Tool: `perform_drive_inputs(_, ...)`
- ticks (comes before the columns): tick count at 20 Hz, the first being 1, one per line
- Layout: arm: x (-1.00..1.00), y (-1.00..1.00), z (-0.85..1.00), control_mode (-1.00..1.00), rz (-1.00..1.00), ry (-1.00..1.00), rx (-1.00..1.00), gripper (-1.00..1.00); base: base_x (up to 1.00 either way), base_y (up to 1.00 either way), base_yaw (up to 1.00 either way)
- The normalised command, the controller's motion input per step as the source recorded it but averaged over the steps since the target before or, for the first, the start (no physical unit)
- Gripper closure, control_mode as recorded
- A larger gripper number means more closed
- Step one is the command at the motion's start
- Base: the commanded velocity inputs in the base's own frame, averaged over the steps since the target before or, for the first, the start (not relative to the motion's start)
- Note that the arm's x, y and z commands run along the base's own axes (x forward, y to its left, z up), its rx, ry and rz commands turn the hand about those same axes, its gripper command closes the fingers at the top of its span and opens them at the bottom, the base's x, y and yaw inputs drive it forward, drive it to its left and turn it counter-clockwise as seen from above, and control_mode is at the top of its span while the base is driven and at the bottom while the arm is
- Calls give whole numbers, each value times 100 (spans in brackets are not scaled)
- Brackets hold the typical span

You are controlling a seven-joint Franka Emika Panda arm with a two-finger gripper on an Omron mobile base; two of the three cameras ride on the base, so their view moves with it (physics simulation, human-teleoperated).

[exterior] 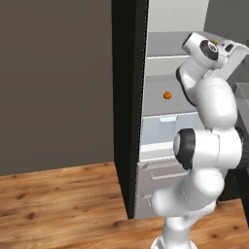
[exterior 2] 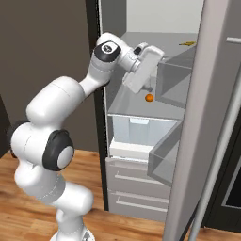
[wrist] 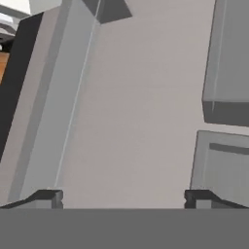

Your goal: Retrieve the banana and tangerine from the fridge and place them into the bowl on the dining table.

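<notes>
The fridge (exterior: pixel 129 97) stands open, its door (exterior 2: pixel 207 117) swung out to the right. A tiny orange tangerine (exterior 2: pixel 149 98) rests on a middle shelf and is also seen as the tangerine (exterior: pixel 167 95) from the left. On the shelf above, far back, lies the yellow banana (exterior 2: pixel 187 44). My gripper (exterior 2: pixel 151 77) hovers in front of the fridge, by the open door and well away from the tangerine, without touching it. In the hand view the gripper (wrist: pixel 124 199) is open, its tips wide apart with nothing between them, facing the door's inner side. The bowl and dining table are out of view.
Grey door bins (exterior 2: pixel 175 77) jut from the door's inner side close to my hand, with a lower bin (exterior 2: pixel 164 157) beneath. A clear crisper (exterior 2: pixel 141 132) and drawers (exterior 2: pixel 136 183) sit under the shelves. A dark wall (exterior: pixel 53 82) is left; wooden floor (exterior: pixel 58 204) lies below.
</notes>
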Motion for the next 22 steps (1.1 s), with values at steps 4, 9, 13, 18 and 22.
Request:
perform_drive_inputs(4,21,-95,19,-100,-8,2,-2,-100,0,0,0)
perform_drive_inputs(9,10,-98,8,-100,-4,1,-1,-100,0,0,0)
perform_drive_inputs(13,-6,-100,0,-100,0,0,0,-100,0,0,0)
perform_drive_inputs(18,-39,-98,-11,-100,0,-3,0,-100,0,0,0)
perform_drive_inputs(22,-70,4,1,-100,0,-22,-1,-100,0,0,0)
